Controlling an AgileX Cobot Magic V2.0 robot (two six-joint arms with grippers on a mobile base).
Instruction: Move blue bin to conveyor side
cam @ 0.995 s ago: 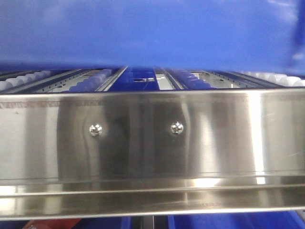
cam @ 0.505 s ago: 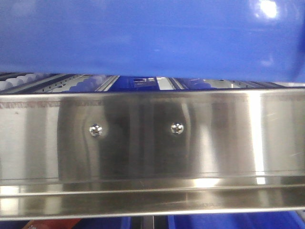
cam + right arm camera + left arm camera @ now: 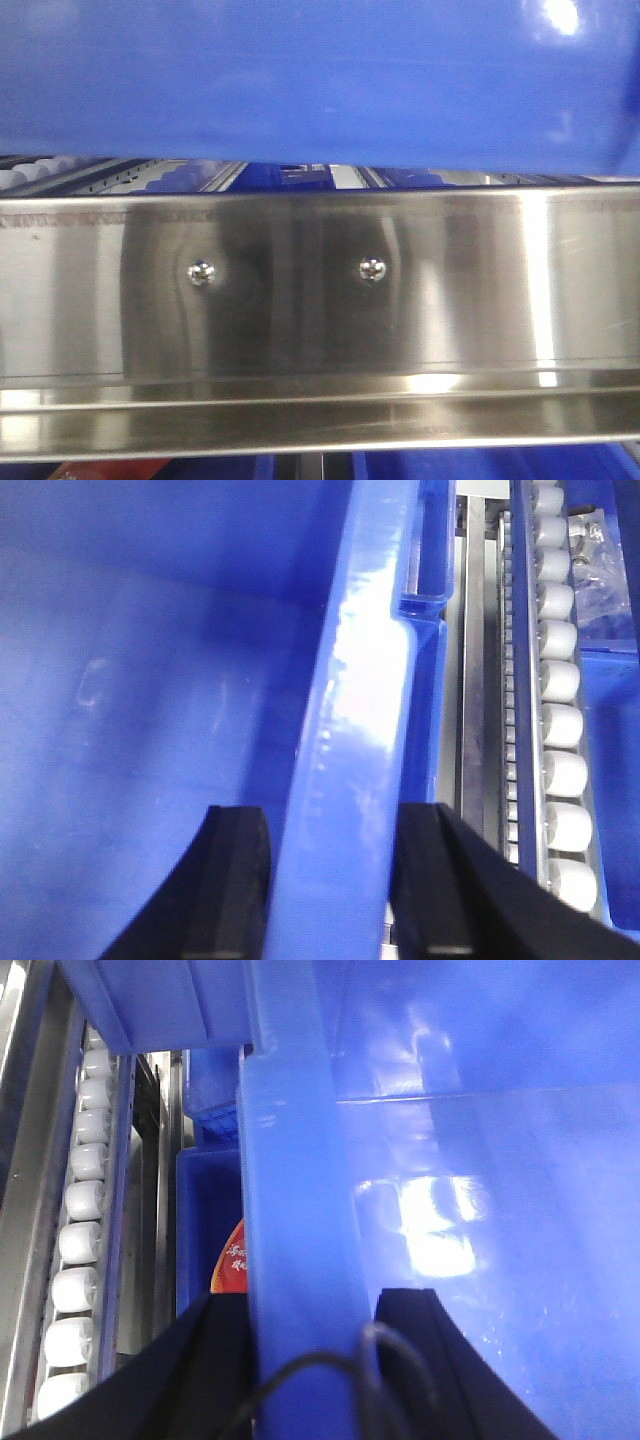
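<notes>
Left wrist-mounted view: the left gripper [image 3: 312,1302] is seen at the bottom edge, its two black fingers [image 3: 200,1360] set on either side of the thick rim of the blue bin [image 3: 480,1160] and closed against it. A thin black cable [image 3: 330,1365] is looped across the rim between them. Beyond the fingers, the glossy inner wall of the bin is lit by a bright reflection. To the left of the rim a second blue crate [image 3: 205,1210] with a red label [image 3: 232,1260] is seen lower down, and past it a row of white rollers [image 3: 78,1240] is laid along a steel track.

From the right wrist camera, the right gripper [image 3: 335,830] is likewise clamped on the opposite rim, one black finger inside the bin and one outside. Farther off, a line of white rollers [image 3: 560,730] is visible.

At the front camera, a polished steel rail [image 3: 320,330] with two screws [image 3: 201,270] is nearest. The bin is held above it, filling the top of the frame, and rollers are glimpsed in the narrow gap behind.
</notes>
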